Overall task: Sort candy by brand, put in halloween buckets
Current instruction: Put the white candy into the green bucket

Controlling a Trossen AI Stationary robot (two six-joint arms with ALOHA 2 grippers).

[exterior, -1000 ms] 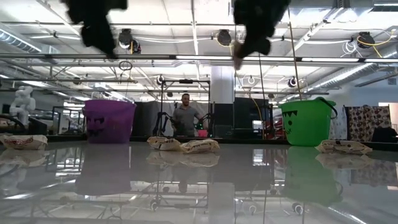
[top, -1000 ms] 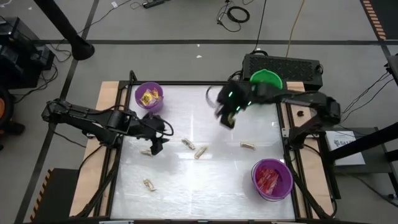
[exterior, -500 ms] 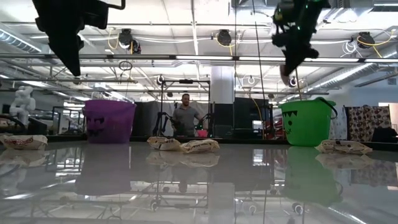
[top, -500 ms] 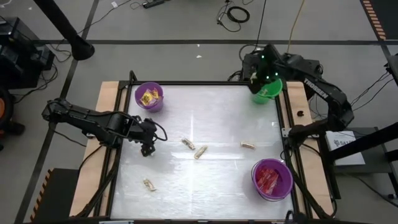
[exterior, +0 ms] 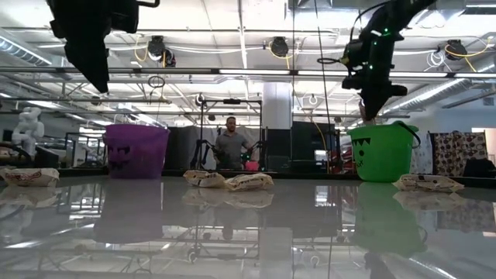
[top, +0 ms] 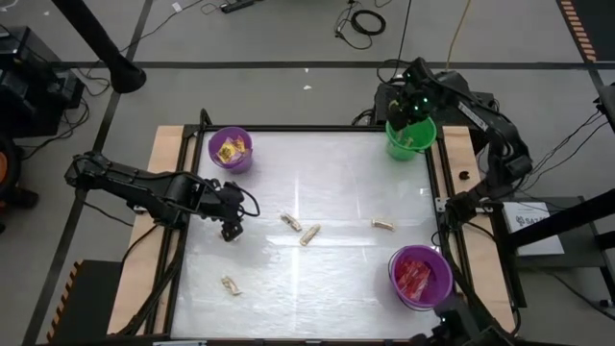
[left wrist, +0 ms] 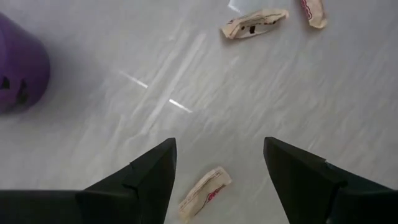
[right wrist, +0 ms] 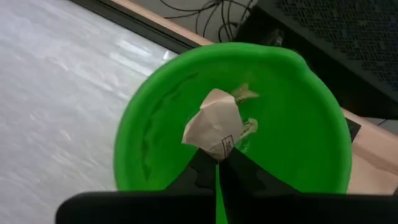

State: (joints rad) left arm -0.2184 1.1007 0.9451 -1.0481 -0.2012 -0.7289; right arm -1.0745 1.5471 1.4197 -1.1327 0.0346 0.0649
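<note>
My right gripper (top: 415, 108) is shut on a tan wrapped candy (right wrist: 213, 129) above the open green bucket (right wrist: 155, 143), which stands at the table's far right corner (top: 411, 139). My left gripper (left wrist: 217, 168) is open above the table's left side (top: 229, 229), its fingers on either side of a tan candy (left wrist: 204, 193) that lies flat on the table below it. Other tan candies (top: 290, 222) (top: 310, 234) (top: 382, 225) (top: 230, 284) also lie flat on the table. My right gripper pinches one end of the tan candy's wrapper (right wrist: 217, 148) between its two fingertips, coming from above and pointing down. The rest of the candy sticks out past the fingertips. It is lifted clear, over the green bucket's opening.
A purple bucket (top: 231, 150) with yellow packets stands at the far left. A second purple bucket (top: 420, 277) with red packets stands at the near right. A dark box (top: 452, 101) sits behind the green bucket. A person (exterior: 230, 146) stands in the room beyond the table.
My right gripper has carried the tan candy from over the table's middle toward the far right corner and now hangs over the green bucket. My left gripper has shifted a little toward the table's left edge and down, over a tan candy.
</note>
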